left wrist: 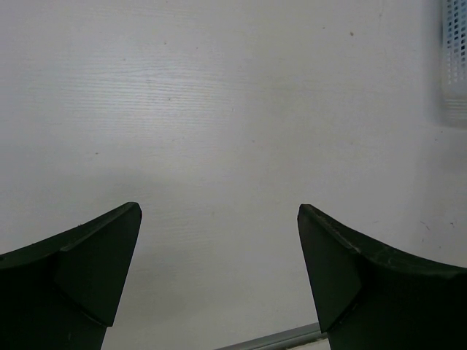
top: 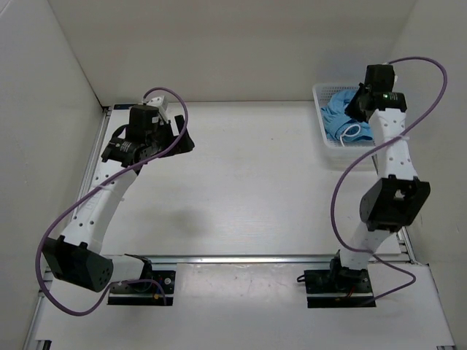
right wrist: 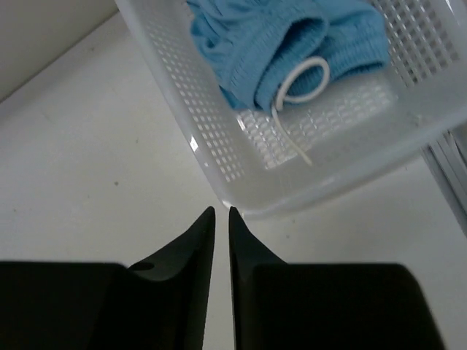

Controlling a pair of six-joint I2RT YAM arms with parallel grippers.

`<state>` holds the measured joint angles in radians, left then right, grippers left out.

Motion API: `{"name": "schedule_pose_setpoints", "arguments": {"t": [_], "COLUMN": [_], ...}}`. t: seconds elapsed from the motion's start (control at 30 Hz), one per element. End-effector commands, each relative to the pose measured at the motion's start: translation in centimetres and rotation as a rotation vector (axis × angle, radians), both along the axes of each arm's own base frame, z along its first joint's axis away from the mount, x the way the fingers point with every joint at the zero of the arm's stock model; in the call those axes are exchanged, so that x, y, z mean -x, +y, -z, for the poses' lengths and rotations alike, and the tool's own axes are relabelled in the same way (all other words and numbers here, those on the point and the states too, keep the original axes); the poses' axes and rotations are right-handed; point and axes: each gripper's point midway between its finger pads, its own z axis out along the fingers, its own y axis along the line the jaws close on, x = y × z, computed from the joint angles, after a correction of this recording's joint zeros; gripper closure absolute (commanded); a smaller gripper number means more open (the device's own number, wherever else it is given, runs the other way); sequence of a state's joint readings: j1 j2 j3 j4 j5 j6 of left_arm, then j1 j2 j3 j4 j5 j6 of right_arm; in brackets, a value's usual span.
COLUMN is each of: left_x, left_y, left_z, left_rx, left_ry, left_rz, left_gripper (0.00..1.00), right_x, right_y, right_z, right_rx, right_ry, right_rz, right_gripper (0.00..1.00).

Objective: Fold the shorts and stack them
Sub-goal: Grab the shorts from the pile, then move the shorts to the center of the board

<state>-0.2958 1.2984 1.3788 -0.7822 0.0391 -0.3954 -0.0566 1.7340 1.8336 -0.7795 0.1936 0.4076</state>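
The light blue shorts [top: 340,117] lie crumpled in a white perforated basket [top: 319,124] at the far right of the table. In the right wrist view the shorts [right wrist: 292,33] show their gathered waistband and the white drawstring [right wrist: 298,82] looped on the basket floor. My right gripper [top: 357,108] hangs above the basket's near side. Its jaws [right wrist: 222,210] are shut with a thin slit, holding nothing, over the basket's rim [right wrist: 219,171]. My left gripper [top: 184,142] is open and empty over bare table at the far left [left wrist: 219,208].
White walls enclose the table on the left, back and right. A metal rail [top: 255,257] runs across near the arm bases. The basket's edge [left wrist: 456,58] shows at the top right of the left wrist view.
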Motion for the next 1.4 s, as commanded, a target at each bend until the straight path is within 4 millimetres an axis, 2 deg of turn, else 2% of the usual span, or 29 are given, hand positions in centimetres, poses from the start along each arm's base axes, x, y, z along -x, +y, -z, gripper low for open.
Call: {"name": "schedule_pose_setpoints", "arguments": {"t": [0.0,0.03,0.07,0.1,0.13,0.17,0.2,0.23,0.3,0.4,0.5,0.6,0.63,0.73,0.77,0.87,0.9,0.97,1.0,1.03,1.07,1.13,1.17,1.2,1.23,1.27,1.3,1.33,1.37], "left_x": [-0.2,-0.3,-0.3,-0.6,-0.6,-0.7,-0.9,-0.9,-0.8,-1.1,-1.9,-2.6,-2.9,-3.4,-3.6,-3.6,-3.3,-3.3,-3.1,-3.0,-2.7,-2.7,-2.6,-2.1,-1.9,-1.5,-1.4,-1.5,-1.5], "left_y": [0.8,0.8,0.8,1.0,1.6,1.9,3.2,3.7,4.3,4.8,4.8,4.8,4.7,4.5,4.3,3.5,3.0,2.8,2.7,2.5,1.9,1.6,1.3,0.9,0.9,0.7,0.7,0.8,1.7], "left_z": [-1.6,-1.3,-1.5,-1.1,-0.9,-0.9,-0.7,-0.2,0.7,1.7,2.8,3.9,3.7,3.7,3.7,3.3,2.9,2.1,1.6,1.7,1.4,1.3,1.3,1.8,1.9,2.8,3.1,2.6,2.7], "left_rx": [0.002,-0.001,-0.001,-0.014,-0.037,-0.047,-0.084,-0.099,-0.117,-0.135,-0.156,-0.176,-0.174,-0.167,-0.161,-0.158,-0.148,-0.126,-0.106,-0.100,-0.074,-0.052,-0.027,0.001,0.012,0.028,0.058,0.093,0.116], "left_ry": [-0.050,-0.041,-0.041,-0.032,-0.028,-0.032,-0.034,-0.025,-0.009,0.020,0.052,0.078,0.076,0.078,0.080,0.070,0.061,0.045,0.038,0.040,0.041,0.047,0.055,0.077,0.080,0.110,0.133,0.125,0.136], "left_rz": [-0.039,-0.039,-0.039,-0.052,-0.079,-0.113,-0.181,-0.209,-0.240,-0.268,-0.272,-0.278,-0.279,-0.286,-0.279,-0.259,-0.244,-0.244,-0.243,-0.235,-0.207,-0.208,-0.213,-0.211,-0.220,-0.230,-0.226,-0.230,-0.259], "left_gripper": [0.00,0.00,0.00,0.00,0.00,0.00,0.00,0.00,0.00,0.00,0.00,0.00,0.00,0.00,0.00,0.00,0.00,0.00,0.00,0.00,0.00,0.00,0.00,0.00,0.00,0.00,0.00,0.00,0.00], "right_x": [-3.5,-4.7,-5.9,-6.7,-7.8,-8.2,-9.2,-10.2,-12.3,-13.9,-15.9,-17.4,-17.6,-18.7,-18.7,-18.2,-18.2,-17.8,-17.3,-16.9,-15.7,-14.2,-12.7,-11.2,-9.2,-8.0,-6.8,-5.8,-3.7], "right_y": [0.1,-0.4,-1.0,-1.8,-2.1,-3.4,-4.3,-4.5,-6.1,-7.1,-7.6,-7.3,-6.7,-5.9,-5.9,-6.4,-6.7,-7.2,-7.3,-7.1,-7.3,-5.9,-4.5,-1.2,0.4,1.2,4.7,6.2,7.9], "right_z": [0.1,2.4,1.4,1.7,4.2,4.9,4.1,6.5,8.3,10.5,14.9,16.7,17.9,18.8,18.8,17.8,14.6,11.3,6.5,4.1,-1.5,-5.9,-10.5,-14.7,-18.3,-19.7,-21.0,-21.7,-23.8], "right_rx": [-0.088,-0.102,-0.099,-0.098,-0.094,-0.063,-0.060,-0.057,-0.072,-0.091,-0.089,-0.124,-0.157,-0.201,-0.201,-0.183,-0.165,-0.121,-0.096,-0.076,-0.063,-0.084,-0.091,-0.099,-0.078,-0.050,-0.040,-0.010,-0.005], "right_ry": [-0.010,0.037,0.001,-0.001,0.047,0.063,0.029,0.064,0.059,0.061,0.073,0.046,0.053,0.026,0.026,0.023,-0.027,-0.073,-0.148,-0.186,-0.279,-0.349,-0.431,-0.505,-0.564,-0.582,-0.598,-0.605,-0.646], "right_rz": [-0.006,0.014,0.022,0.034,0.046,0.075,0.088,0.082,0.095,0.097,0.101,0.099,0.088,0.053,0.053,0.087,0.093,0.095,0.093,0.100,0.124,0.103,0.062,-0.026,-0.079,-0.078,-0.127,-0.161,-0.191], "right_gripper": [0.88,0.88,0.80,0.62,0.41,0.24,0.04,0.00,0.00,0.00,0.00,0.00,0.04,0.20,0.53,0.92,0.97,1.00,1.00,1.00,1.00,1.00,1.00,1.00,1.00,1.00,1.00,1.00,1.00]}}
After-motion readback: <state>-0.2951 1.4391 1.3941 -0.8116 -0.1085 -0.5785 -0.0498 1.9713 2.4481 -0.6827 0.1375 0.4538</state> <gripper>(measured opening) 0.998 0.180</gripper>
